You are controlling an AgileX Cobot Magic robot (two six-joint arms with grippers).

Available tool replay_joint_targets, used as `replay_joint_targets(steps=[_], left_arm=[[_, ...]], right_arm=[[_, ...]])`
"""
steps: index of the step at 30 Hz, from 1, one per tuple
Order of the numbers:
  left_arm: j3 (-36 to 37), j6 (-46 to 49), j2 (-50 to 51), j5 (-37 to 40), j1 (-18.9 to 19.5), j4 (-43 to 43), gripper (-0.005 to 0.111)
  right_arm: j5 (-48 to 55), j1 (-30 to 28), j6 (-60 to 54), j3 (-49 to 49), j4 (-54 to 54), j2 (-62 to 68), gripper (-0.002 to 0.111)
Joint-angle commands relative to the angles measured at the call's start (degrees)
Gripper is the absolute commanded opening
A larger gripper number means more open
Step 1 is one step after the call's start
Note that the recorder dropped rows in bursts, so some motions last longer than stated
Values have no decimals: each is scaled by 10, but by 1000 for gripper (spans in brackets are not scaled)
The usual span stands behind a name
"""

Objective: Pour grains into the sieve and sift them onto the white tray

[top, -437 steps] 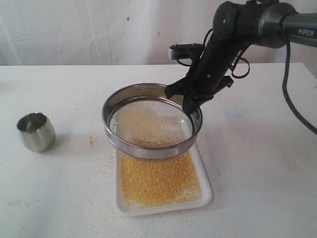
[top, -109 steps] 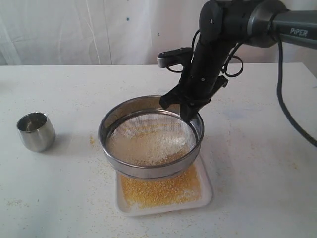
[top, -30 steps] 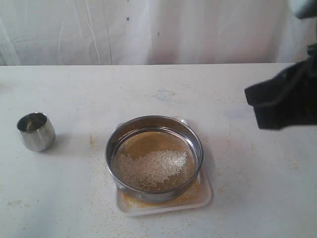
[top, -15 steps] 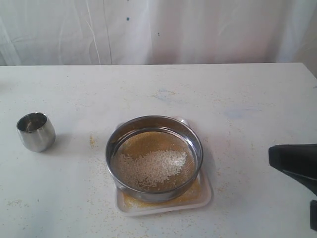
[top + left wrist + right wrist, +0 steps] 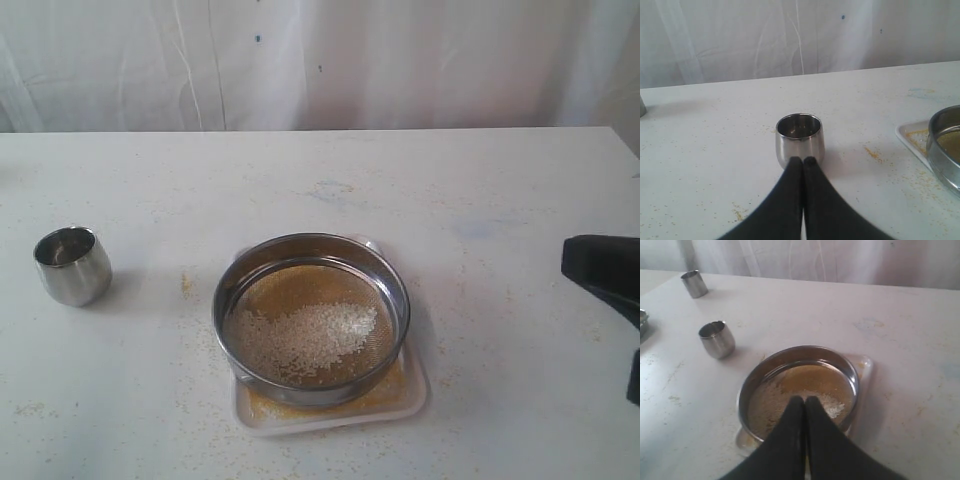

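The round steel sieve (image 5: 311, 318) rests on the white tray (image 5: 414, 392) in the middle of the table. White rice-like grains (image 5: 305, 338) lie on its mesh, and golden granules show on the tray beneath. The right wrist view looks down on the sieve (image 5: 798, 390) past my right gripper (image 5: 801, 400), which is shut and empty, away from the sieve. In the exterior view only a black piece of the right arm (image 5: 603, 270) shows at the right edge. My left gripper (image 5: 802, 161) is shut, empty, and points at the small steel cup (image 5: 799, 139).
The small steel cup (image 5: 72, 264) stands empty at the left of the table. A second steel cup (image 5: 694, 283) stands farther off in the right wrist view. Scattered golden granules (image 5: 187, 283) dot the tabletop around the tray. A white curtain hangs behind the table.
The right arm has let go of the sieve and drawn back to the right edge, rising higher over the last second. The sieve sits still on the tray.
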Motion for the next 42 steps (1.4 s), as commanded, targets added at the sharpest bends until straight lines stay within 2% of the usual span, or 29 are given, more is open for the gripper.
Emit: replay_joint_targets(steps=[1, 5, 10, 16, 42], left_arm=[[2, 0, -2, -2, 3, 0, 0], [2, 0, -2, -2, 3, 0, 0], [2, 0, -2, -2, 3, 0, 0], [2, 0, -2, -2, 3, 0, 0], [2, 0, -2, -2, 3, 0, 0]], right_arm=[[-85, -3, 37, 75, -74, -45, 0], [-125, -3, 108, 149, -159, -125, 0], [-128, -3, 196, 231, -252, -196, 0], [-132, -3, 219, 297, -268, -256, 0], [-124, -3, 219, 297, -267, -283, 0]])
